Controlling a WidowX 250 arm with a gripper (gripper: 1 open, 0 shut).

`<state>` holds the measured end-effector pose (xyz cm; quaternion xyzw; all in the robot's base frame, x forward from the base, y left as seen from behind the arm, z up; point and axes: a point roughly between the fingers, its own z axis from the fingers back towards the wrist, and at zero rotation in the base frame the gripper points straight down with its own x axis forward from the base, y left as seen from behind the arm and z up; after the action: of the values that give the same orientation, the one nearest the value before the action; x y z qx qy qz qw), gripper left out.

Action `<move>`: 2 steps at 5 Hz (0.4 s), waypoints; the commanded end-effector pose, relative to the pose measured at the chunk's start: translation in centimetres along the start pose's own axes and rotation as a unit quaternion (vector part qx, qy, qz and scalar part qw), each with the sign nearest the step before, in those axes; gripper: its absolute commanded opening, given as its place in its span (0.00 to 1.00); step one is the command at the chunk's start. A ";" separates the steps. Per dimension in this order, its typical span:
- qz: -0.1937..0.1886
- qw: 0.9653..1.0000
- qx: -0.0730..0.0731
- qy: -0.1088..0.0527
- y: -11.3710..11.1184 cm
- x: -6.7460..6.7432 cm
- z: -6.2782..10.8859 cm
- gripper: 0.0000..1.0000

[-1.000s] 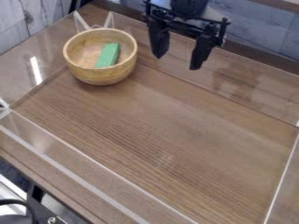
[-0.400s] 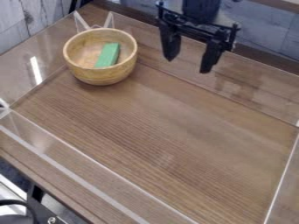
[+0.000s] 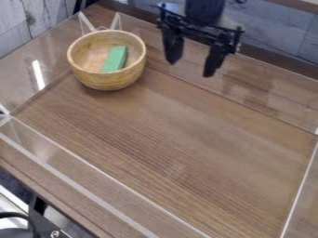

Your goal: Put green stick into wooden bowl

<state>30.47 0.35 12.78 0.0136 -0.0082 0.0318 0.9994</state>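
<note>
One step appears left, if any | flat bright green stick [image 3: 114, 59] lies inside round tan wooden bowl [image 3: 89, 76] | black gripper [image 3: 191, 60] right of bowl, raised, fingers spread, empty | placement looks done

From my remote seat I see the counter [image 3: 174, 139] as a brown wood-grain surface, its grain running diagonally across the view, with glossy reflections toward the far right. Clear plastic walls [image 3: 74, 181] border it along the near left side, the right edge and the back. The only thing resting directly on it is the wooden bowl [image 3: 107, 61], sitting upright in the far left corner (close to the back wall, though I cannot tell whether it touches). Inside the bowl lies the green stick [image 3: 115, 59].
</note>
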 end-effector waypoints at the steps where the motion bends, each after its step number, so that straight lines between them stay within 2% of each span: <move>1: 0.000 1.000 -0.002 -0.030 -1.4 0.1 1.5 1.00; 2: -0.008 1.000 -0.004 -0.029 -3.1 -0.8 1.3 1.00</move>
<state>29.71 -3.11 12.10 0.0125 -0.0049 0.0178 0.9998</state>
